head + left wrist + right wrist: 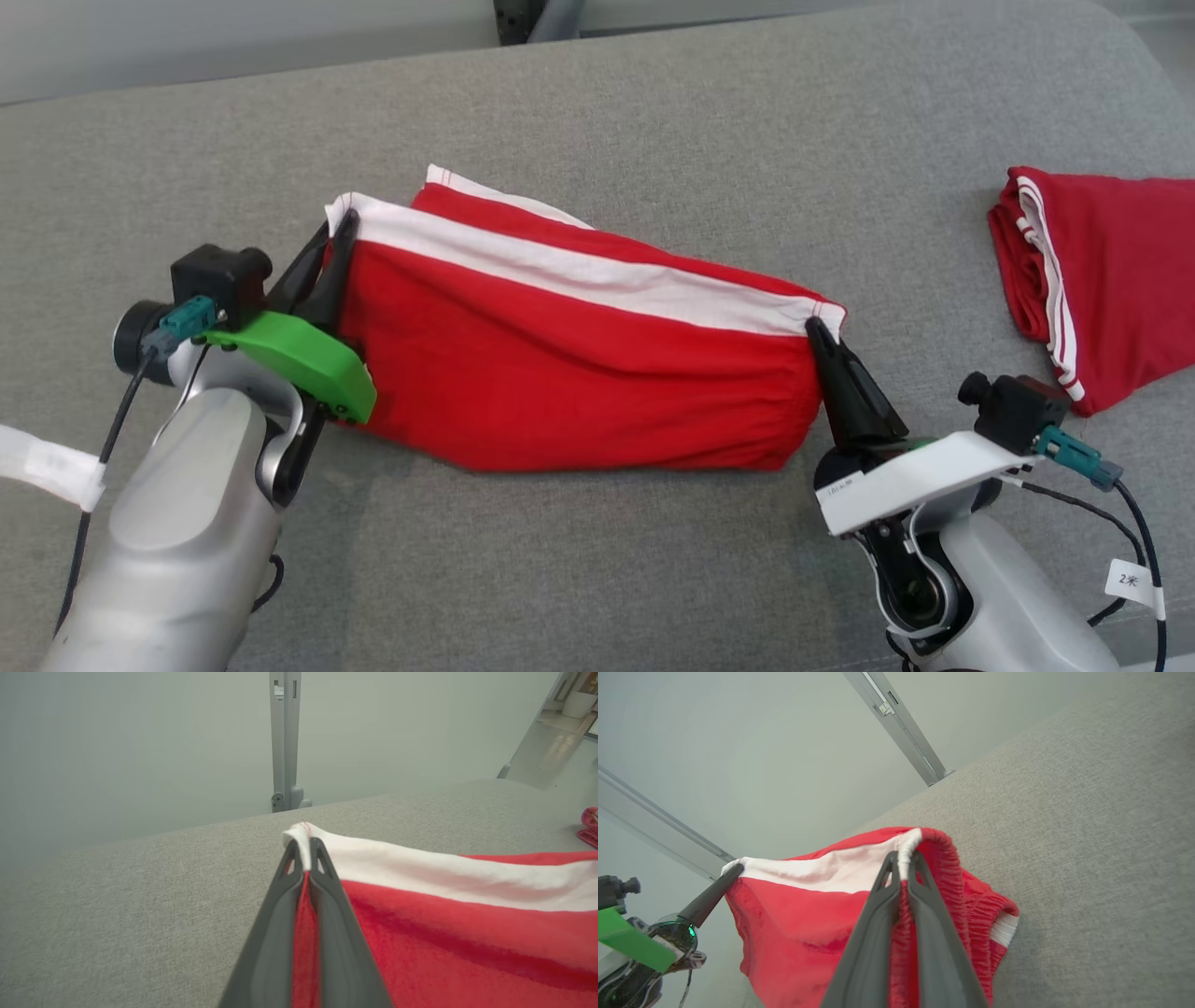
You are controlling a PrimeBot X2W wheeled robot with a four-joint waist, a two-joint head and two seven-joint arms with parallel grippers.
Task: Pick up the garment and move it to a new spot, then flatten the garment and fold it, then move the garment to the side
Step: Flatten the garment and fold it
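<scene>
Garment (560, 373) stretched out between both arms, red cloth with a broad white band running along its upper edge, hanging over the middle of the grey upholstered surface (597, 103). On the robot's left, the left gripper (344, 224) has its two dark fingers pinched tight on the white corner; the wrist view shows a sliver of red and white fabric squeezed between the tips, jaws narrow and full of cloth. Over on the right, the right gripper (815, 327) bites the opposite corner the same way, fingers closed on a gathered, ribbed edge where white meets red. The band between the two grips runs nearly taut, sloping down from the left corner to the right one, and the body of the garment sags below it in soft folds. Whether its lower hem touches the surface or hangs just clear, I cannot tell. Far to the right, well apart from all this, a second red piece (1111, 280) with white stripes lies folded on the same surface. Behind the surface's far edge, a pale wall with a metal post (285, 742).
</scene>
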